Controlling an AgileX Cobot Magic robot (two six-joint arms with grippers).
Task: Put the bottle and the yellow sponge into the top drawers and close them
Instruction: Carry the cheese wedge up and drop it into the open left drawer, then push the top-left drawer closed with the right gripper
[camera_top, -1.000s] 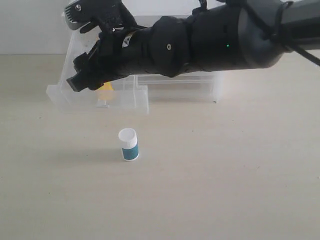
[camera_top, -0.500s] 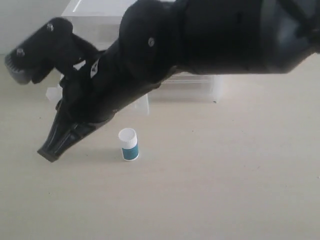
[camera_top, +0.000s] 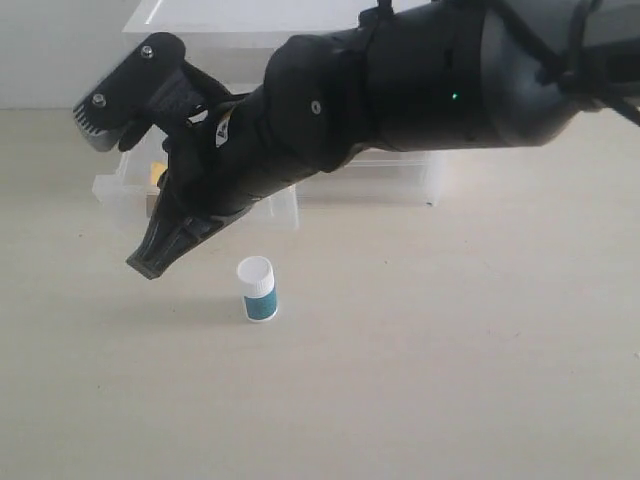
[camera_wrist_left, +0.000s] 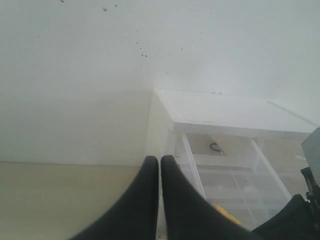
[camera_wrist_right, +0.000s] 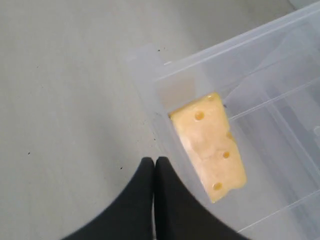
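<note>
The white bottle (camera_top: 258, 290) with its teal label stands upright on the table in the exterior view. The top left drawer (camera_top: 283, 207) is pulled open, and the yellow sponge (camera_wrist_right: 210, 146) lies inside it near the front corner. A sliver of the sponge (camera_top: 157, 174) shows behind my right arm. My right gripper (camera_top: 150, 264) is shut and empty, angled down above the table left of the bottle and just in front of the open drawer (camera_wrist_right: 150, 67). My left gripper (camera_wrist_left: 160, 161) is shut on nothing and points at the drawer unit's side (camera_wrist_left: 159, 130). The top right drawer is hidden by the arm.
The translucent drawer unit (camera_top: 395, 175) stands at the back of the beige table (camera_top: 450, 380). My right arm (camera_top: 420, 80) stretches across in front of it from the right. The left wrist view shows the unit's drawers (camera_wrist_left: 235, 175) and a bit of the arm (camera_wrist_left: 292, 225).
My right gripper left the open drawer, where the sponge now lies. It swung out and left above the table, then came back a little. The bottle has not moved.
</note>
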